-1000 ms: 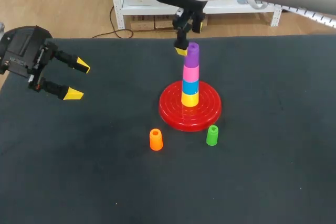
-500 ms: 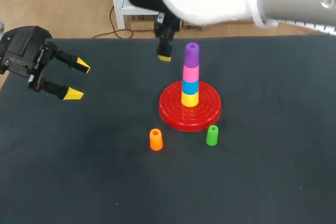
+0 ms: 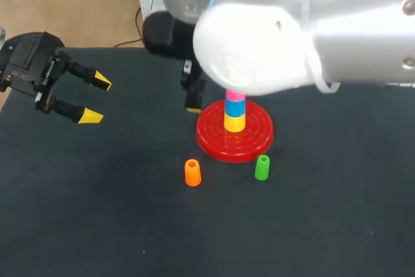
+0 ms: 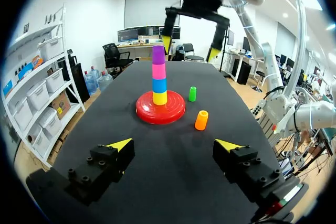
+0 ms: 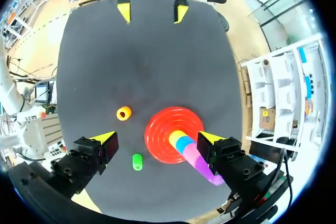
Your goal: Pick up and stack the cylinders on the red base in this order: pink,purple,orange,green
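On the red base (image 3: 214, 144) stands a stack of yellow, blue, pink (image 3: 235, 97) and purple (image 4: 158, 54) cylinders; my right arm hides its top in the head view. The orange cylinder (image 3: 192, 172) and the green cylinder (image 3: 262, 167) stand on the table in front of the base. My right gripper (image 5: 156, 139) hangs open and empty above the base and stack, and only one of its fingers (image 3: 192, 97) shows in the head view, left of the stack. My left gripper (image 3: 91, 98) is open and empty at the far left of the table.
The black table (image 3: 97, 212) has nothing else on it around the base. My right arm's large body (image 3: 259, 50) reaches over the table's back and middle.
My right arm has swung forward and left from behind the stack, now covering the stack's top. Its gripper stays open. The left arm has not moved.
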Robot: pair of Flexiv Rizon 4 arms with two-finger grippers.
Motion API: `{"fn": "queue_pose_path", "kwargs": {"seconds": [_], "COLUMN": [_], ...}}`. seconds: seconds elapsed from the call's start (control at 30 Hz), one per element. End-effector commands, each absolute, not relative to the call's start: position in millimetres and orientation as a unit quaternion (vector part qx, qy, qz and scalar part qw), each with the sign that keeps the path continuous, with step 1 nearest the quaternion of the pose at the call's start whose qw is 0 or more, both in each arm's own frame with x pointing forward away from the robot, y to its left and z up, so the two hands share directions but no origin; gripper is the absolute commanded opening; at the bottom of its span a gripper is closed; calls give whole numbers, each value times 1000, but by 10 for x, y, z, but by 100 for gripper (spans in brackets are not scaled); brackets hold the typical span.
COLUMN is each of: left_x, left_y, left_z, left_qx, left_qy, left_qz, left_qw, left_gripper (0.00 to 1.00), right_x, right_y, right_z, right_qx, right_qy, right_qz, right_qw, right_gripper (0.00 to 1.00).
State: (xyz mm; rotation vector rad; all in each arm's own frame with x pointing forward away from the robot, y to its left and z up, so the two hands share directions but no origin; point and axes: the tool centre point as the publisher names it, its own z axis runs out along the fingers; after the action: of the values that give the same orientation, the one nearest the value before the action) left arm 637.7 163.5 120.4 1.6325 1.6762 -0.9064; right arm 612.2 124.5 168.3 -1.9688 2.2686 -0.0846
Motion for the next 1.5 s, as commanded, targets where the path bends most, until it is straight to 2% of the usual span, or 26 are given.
{"fn": "queue_pose_path", "kwargs": {"seconds": [0.03, 0.87, 1.5], "left_x": [6377, 6377, 6377], "left_y": [1641, 1641, 1641], "left_z": [1198, 1198, 1198], "left_qx": [619, 619, 619], "left_qy": [634, 634, 634], "left_qz": [-343, -343, -343], "left_qw": [312, 312, 312], "left_gripper": [100, 100, 100], "right_x": [6155, 5798, 5661], "right_y": [1321, 1364, 1380], "right_z": [1518, 654, 337], "right_qx": [-659, -707, -720], "right_qy": [750, 707, 693], "right_qz": [-27, 13, 32], "right_qw": [53, 12, -4], "right_gripper": [100, 100, 100]}}
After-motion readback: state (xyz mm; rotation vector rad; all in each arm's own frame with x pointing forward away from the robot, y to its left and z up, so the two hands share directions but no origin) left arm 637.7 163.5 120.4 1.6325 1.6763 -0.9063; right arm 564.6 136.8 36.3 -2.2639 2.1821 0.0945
